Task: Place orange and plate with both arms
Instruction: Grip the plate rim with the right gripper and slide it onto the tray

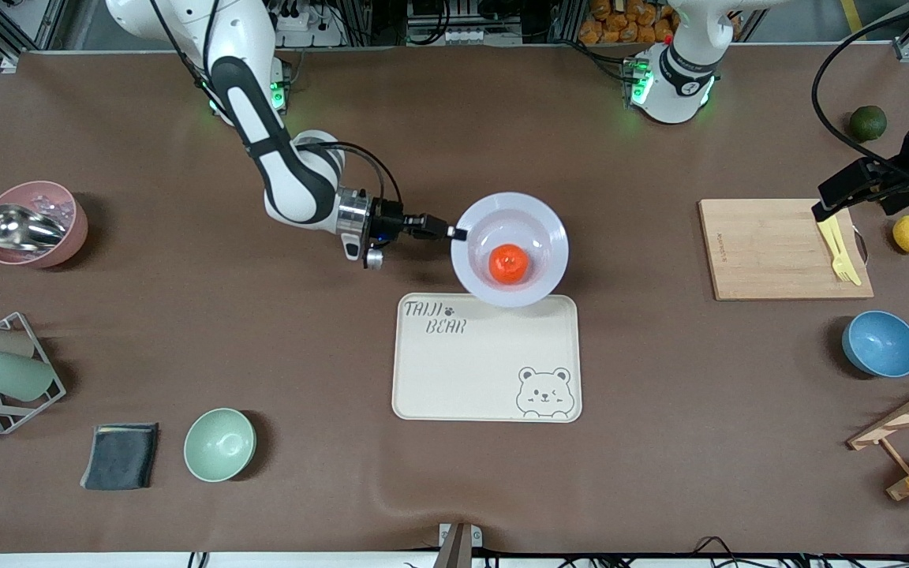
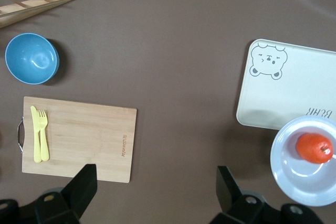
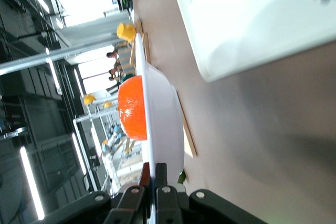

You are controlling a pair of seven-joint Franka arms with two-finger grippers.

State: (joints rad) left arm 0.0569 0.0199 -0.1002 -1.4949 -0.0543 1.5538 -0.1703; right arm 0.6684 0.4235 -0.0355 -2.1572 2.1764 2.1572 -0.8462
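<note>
While the plate rides clear of the worktop, pinched at its rim by the right claw, the job looks to be at the carry-and-set-down step. Going big to small: the cream bear tray lies flat mid-worktop, w/ the plate's camera-side edge overlapping the tray's edge nearest the robot bases. The right wrist view shows the plate edge-on, lifted and about level, rim clamped between the claw's fingers. The orange sits in the plate's shallow centre, a bit toward the camera side, loose.

The left claw hangs over the wooden cutting board near its end of the worktop, spread wide and empty; that arm waits. A yellow fork lies on the board.

Next move, as I judge it: bring the plate fully over the tray, keep it level so the fruit doesn't roll, lower til it seats flat, then release. Risk is tilt, since a one-sided rim grip gives little support vs. a rolling orange.
</note>
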